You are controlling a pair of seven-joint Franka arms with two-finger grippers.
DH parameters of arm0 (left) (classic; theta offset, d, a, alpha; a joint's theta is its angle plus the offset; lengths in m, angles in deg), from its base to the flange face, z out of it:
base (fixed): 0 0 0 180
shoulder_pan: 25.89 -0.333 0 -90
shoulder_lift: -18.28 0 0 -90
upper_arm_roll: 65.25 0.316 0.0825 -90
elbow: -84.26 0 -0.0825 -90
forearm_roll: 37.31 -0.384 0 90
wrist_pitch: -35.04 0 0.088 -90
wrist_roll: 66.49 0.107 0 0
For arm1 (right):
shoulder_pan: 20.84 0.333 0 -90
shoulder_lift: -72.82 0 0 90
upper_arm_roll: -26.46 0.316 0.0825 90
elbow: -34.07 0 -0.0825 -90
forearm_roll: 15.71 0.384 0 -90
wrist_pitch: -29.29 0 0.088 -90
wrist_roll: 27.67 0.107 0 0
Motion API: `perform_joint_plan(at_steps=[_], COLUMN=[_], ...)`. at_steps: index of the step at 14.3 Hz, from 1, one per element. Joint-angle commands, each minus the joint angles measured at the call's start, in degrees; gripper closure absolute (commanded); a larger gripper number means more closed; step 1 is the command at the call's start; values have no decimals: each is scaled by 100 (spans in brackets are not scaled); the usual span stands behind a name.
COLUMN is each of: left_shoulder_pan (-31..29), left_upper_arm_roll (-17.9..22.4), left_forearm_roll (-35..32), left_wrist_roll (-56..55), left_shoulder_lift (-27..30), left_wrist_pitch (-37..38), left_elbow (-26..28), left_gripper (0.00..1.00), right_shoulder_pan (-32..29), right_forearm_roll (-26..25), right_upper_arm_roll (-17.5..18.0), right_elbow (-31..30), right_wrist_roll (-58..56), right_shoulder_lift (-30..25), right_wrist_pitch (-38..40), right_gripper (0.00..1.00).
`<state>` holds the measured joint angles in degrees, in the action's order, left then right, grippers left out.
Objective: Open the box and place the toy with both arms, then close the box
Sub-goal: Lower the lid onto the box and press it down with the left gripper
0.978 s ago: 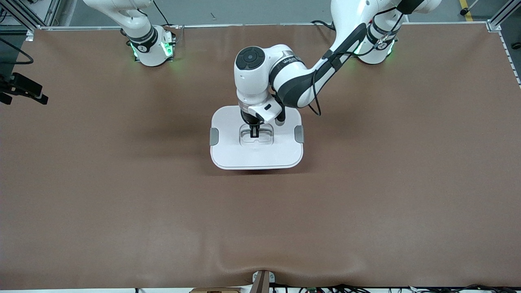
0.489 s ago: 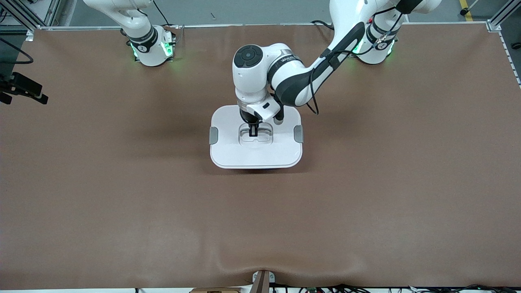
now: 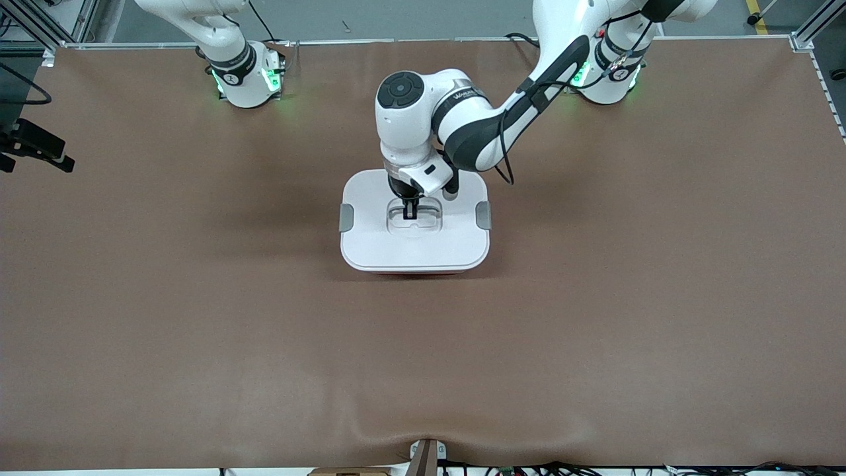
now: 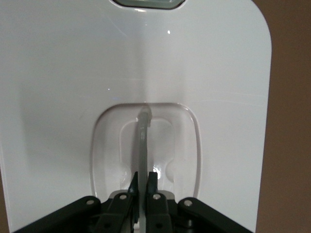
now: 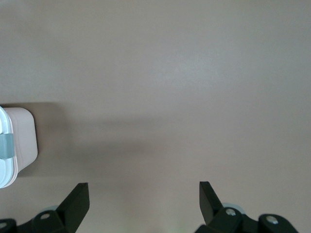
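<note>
The box stands mid-table, its white lid [image 3: 456, 244] [image 4: 63, 73] carrying grey clips [image 3: 346, 217] at both ends. A thin pink strip of the tub [image 3: 413, 272] shows under the lid's edge nearest the front camera. My left gripper [image 3: 410, 213] [image 4: 143, 182] points straight down into the lid's recessed centre, shut on the clear handle [image 4: 144, 131]. My right gripper [image 5: 143, 194] hangs open over bare table toward the right arm's end, nothing between its fingers; one end of the box [image 5: 19, 141] shows at the edge of its view. The toy is out of view.
Brown table mat [image 3: 595, 330] spreads all round the box. The two arm bases [image 3: 248, 79] [image 3: 611, 76] stand at the table's edge farthest from the front camera. My black right gripper juts in at the right arm's end.
The left gripper and the lid it holds have crept slightly toward the robots' side, and a pink strip of the tub now shows under the lid. The right arm waits.
</note>
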<state>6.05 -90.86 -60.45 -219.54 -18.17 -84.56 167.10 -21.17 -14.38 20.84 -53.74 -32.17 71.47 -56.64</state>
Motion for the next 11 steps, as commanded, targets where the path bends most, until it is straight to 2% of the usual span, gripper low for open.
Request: perform_joint_plan(at_steps=[1,2,5,11], left_shoulder_pan=[67,67,58,41], left_upper_arm_roll=[30,30,30,30], left_forearm_roll=[-147,-147,-155,-155], left_wrist_roll=[-147,-147,-147,-147], left_shoulder_lift=[-11,-11,-11,-20], left_wrist_pitch=[-11,-11,-11,-11], left_elbow=[22,22,40,101], left_gripper=[100,100,100,100], right_shoulder_pan=[-2,16,234,183], right_forearm_roll=[8,-9,-527,-291], right_upper_arm_roll=[-9,-9,26,0], right_elbow=[-8,-69,-113,-87], right_wrist_roll=[-51,-51,-42,-34], right_shoulder_lift=[-23,-40,-32,-23], right_wrist_pitch=[41,50,-11,6], right_gripper=[0,0,0,0])
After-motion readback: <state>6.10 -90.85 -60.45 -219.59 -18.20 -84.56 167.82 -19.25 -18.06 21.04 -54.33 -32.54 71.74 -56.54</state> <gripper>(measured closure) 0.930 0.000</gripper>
